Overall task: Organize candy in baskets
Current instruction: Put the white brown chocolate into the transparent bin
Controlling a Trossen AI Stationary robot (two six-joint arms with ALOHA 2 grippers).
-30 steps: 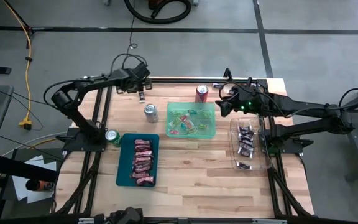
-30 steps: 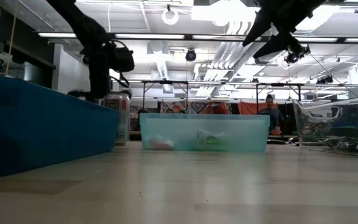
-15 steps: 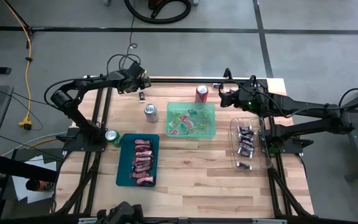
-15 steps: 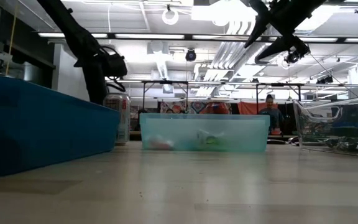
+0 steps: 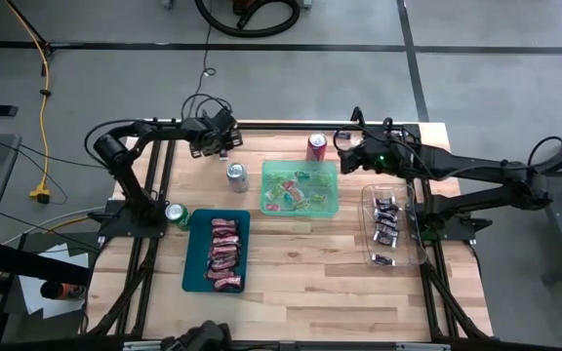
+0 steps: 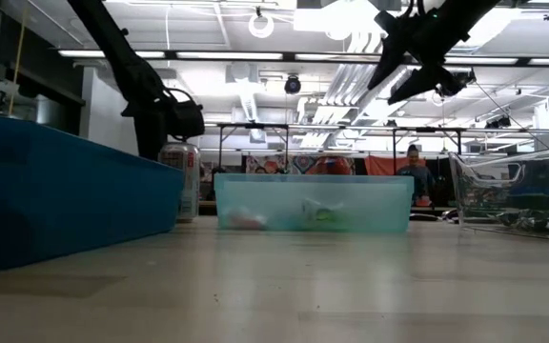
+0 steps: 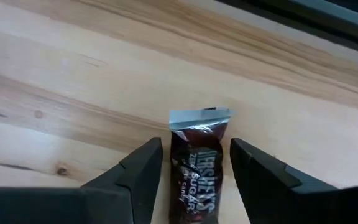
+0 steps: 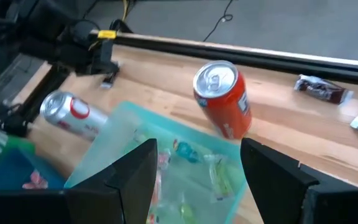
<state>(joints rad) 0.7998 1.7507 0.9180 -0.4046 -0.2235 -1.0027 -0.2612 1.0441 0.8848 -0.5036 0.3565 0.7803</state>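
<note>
Most candy already lies sorted: red pieces in the teal basket (image 5: 191,255) at lower left of the high view, bright ones in the green basket (image 5: 332,174) in the middle, dark bars in the clear basket (image 5: 367,226) at right. A dark bar (image 7: 196,163) still lies on the desk (image 5: 310,283) at upper left, between the parted fingers of your left hand (image 5: 220,143), and I judge it not yet gripped. Two more bars (image 8: 319,88) wait near the red can (image 5: 316,146), where your right hand (image 5: 345,146) hovers with fingers apart, holding nothing.

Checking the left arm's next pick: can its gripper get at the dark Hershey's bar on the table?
Probably yes. The left gripper is open with a finger on each side of the Hershey's bar, which lies flat on bare wood with nothing between them.
</note>
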